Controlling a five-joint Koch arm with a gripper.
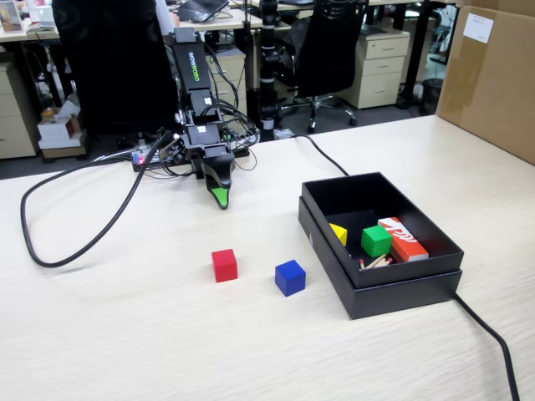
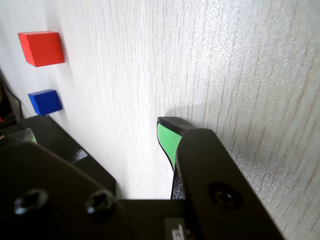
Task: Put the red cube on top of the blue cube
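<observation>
Bright, even overhead light; soft short shadows on worktop [image 1: 125, 317]. Wrist view overexposed, glare upper right, near fingers [image 2: 169, 137] blurred.

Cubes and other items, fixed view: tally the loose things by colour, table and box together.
Red: 1, the red cube
Blue: 1, the blue cube
Green: 1, green cube
Yellow: 1, yellow piece
Red-and-white: 1, printed box
Total: 5, small sticks uncounted.
</observation>
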